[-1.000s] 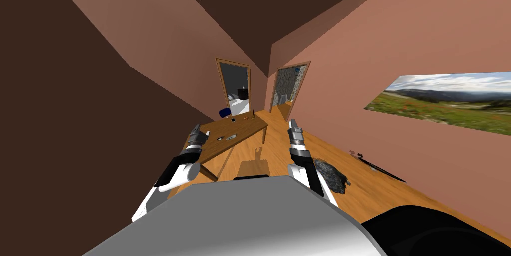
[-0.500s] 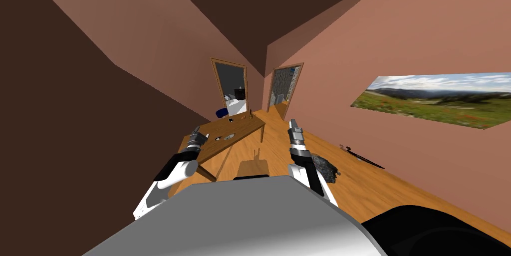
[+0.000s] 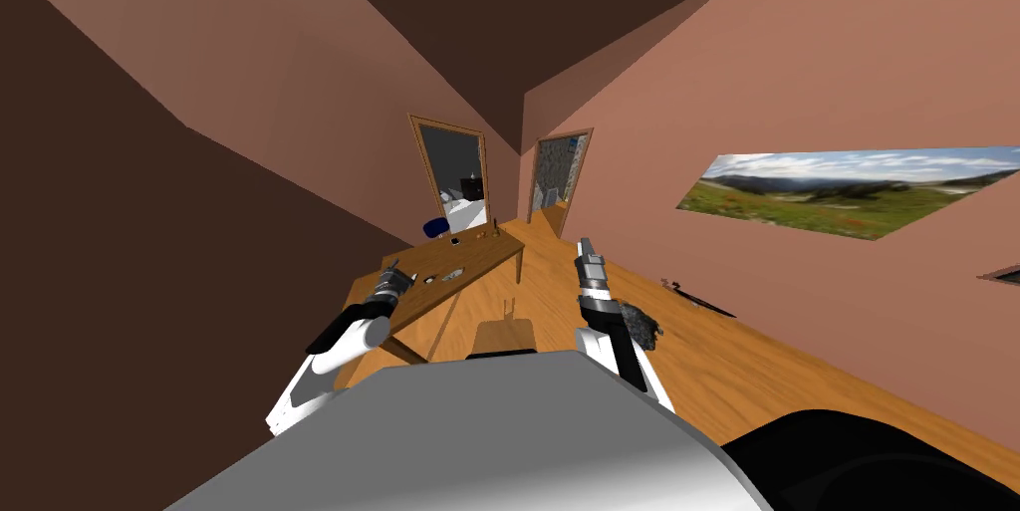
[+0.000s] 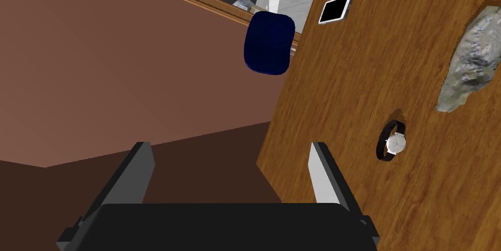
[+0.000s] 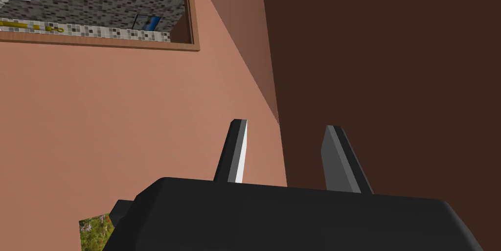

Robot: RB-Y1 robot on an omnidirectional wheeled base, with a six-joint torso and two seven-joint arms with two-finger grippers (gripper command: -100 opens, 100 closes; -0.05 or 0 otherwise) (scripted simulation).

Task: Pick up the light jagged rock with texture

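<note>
After a slight base turn, the left gripper [image 4: 230,148], jaws wide and empty, reaches the bench [image 4: 342,116] edge, with the light jagged rock [image 4: 472,62] at its 2 to 3 o'clock; the right gripper [image 5: 286,126] is idle, jaws narrower and empty.

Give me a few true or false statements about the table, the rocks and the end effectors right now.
1. The light jagged rock lies on the wooden table. True.
2. The left end effector is shut on that rock. False: it is open, apart from the rock.
3. A wristwatch lies on the table near the rock. True.
4. The dark rock sits on the table. False: it lies on the floor.
5. The right end effector is open. True.
</note>
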